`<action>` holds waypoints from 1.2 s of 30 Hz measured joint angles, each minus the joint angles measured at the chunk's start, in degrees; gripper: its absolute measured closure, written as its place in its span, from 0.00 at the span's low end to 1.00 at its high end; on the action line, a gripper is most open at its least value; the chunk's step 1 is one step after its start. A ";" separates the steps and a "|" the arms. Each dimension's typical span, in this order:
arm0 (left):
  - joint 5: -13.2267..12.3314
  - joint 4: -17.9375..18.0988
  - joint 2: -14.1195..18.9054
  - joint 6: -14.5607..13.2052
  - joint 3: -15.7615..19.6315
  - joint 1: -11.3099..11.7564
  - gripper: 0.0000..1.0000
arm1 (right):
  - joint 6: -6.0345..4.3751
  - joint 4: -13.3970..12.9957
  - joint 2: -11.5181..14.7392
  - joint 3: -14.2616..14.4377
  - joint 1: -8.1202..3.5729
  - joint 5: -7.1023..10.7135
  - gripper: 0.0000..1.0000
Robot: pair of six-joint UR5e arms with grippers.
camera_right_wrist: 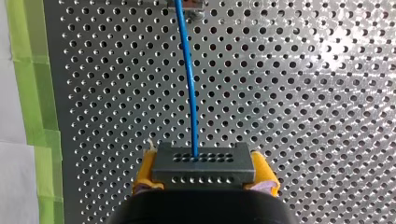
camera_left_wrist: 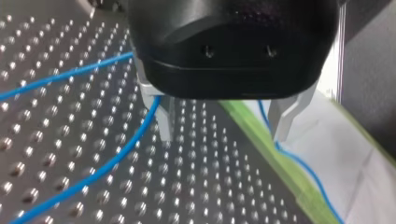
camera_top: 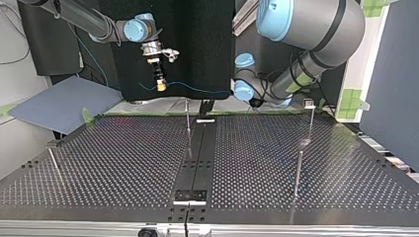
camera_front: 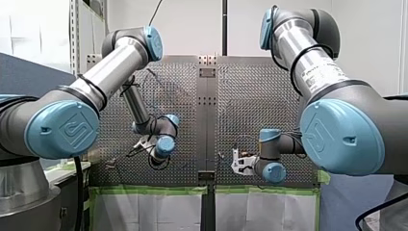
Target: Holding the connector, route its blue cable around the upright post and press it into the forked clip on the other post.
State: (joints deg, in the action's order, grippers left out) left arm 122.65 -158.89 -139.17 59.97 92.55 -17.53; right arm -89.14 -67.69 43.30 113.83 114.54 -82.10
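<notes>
My right gripper (camera_right_wrist: 205, 179) is shut on a dark grey connector (camera_right_wrist: 203, 165), clamped between its yellow pads (camera_right_wrist: 264, 170). The blue cable (camera_right_wrist: 189, 84) leaves the connector and runs straight ahead over the perforated plate to a small fixture (camera_right_wrist: 187, 4). In the top view my right gripper (camera_top: 160, 86) hangs above the far edge, with the cable (camera_top: 197, 90) stretching sideways. My left gripper (camera_left_wrist: 224, 126) is open, its metal fingers (camera_left_wrist: 163, 121) low over the plate; the cable (camera_left_wrist: 93, 172) passes beside one finger. A thin upright post (camera_top: 188, 123) and a post topped by a forked clip (camera_top: 310, 103) stand apart.
Two more thin posts (camera_top: 299, 173) (camera_top: 54, 163) stand on the perforated table (camera_top: 123, 163). Green tape (camera_left_wrist: 275, 158) marks the table's edge, with a stretch of blue cable (camera_left_wrist: 303, 163) lying beyond it. A black centre strip (camera_top: 197, 153) runs across the table.
</notes>
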 joint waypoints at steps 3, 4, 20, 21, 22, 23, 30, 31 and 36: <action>-1.52 -1.05 -0.05 1.52 -0.01 -0.08 0.02 | 0.00 0.00 0.00 0.01 -0.01 0.00 1.00; -2.16 -1.27 -0.05 2.15 -0.01 -0.11 0.02 | 0.00 0.00 0.00 0.01 -0.01 0.00 1.00; -9.07 -3.36 -0.05 10.41 -0.02 -0.30 0.02 | 0.00 -0.09 0.00 -0.01 -0.06 0.00 1.00; -9.21 -3.38 -0.05 10.88 -0.01 -0.29 0.02 | 0.00 -0.11 0.00 -0.01 -0.07 0.00 1.00; -9.45 -3.37 -0.05 11.48 0.01 -0.28 0.02 | -0.01 -0.13 0.00 0.00 -0.10 0.00 1.00; -9.69 -3.35 -0.04 11.95 0.02 -0.28 0.02 | -0.03 -0.14 0.00 0.01 -0.11 0.00 1.00; -12.17 -2.67 -0.01 15.27 0.05 -0.44 0.02 | -0.11 -0.25 0.00 0.00 -0.19 0.00 1.00; -12.70 -2.33 -0.02 15.84 0.06 -0.49 0.02 | -0.15 -0.32 0.00 -0.01 -0.21 0.00 1.00; -15.11 -0.19 -0.01 18.31 0.06 -0.86 0.02 | -0.29 -0.58 0.00 -0.01 -0.30 0.00 1.00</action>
State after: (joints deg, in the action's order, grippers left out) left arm 107.53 -159.07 -139.19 78.29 92.61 -18.39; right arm -89.43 -68.27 43.30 113.82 114.24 -82.10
